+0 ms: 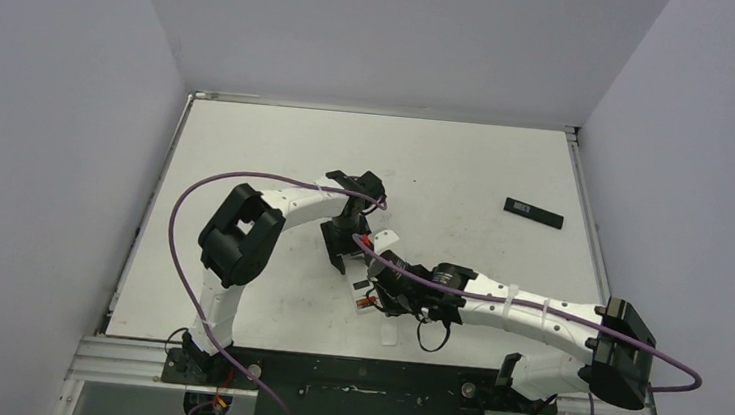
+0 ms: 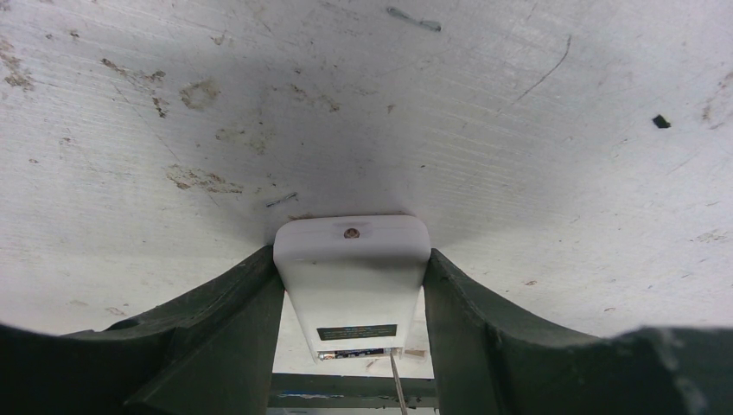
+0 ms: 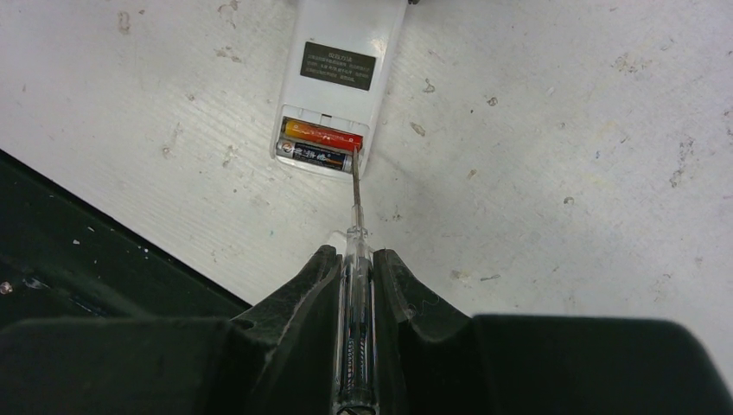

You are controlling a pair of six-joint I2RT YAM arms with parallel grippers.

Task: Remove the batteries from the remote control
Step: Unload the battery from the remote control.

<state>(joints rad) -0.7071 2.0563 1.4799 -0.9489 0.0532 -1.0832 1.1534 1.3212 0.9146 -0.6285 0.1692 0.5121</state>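
Note:
A white remote (image 3: 341, 52) lies back-up on the table with its battery bay open. Two batteries lie in the bay: a reddish-brown one (image 3: 321, 136) and a dark one (image 3: 311, 156) beside it. My left gripper (image 2: 352, 259) is shut on the remote (image 2: 350, 285), one finger on each long side; it also shows in the top view (image 1: 343, 246). My right gripper (image 3: 355, 255) is shut on a clear-handled screwdriver (image 3: 354, 346). The screwdriver's metal tip (image 3: 354, 160) touches the right end of the reddish-brown battery. The right gripper shows in the top view (image 1: 377, 287) just to the right of the remote's open end (image 1: 364, 303).
A black remote (image 1: 534, 213) lies at the back right. A small white piece (image 1: 390, 333) lies near the front edge. The dark front rail (image 3: 52, 259) runs close to the remote's open end.

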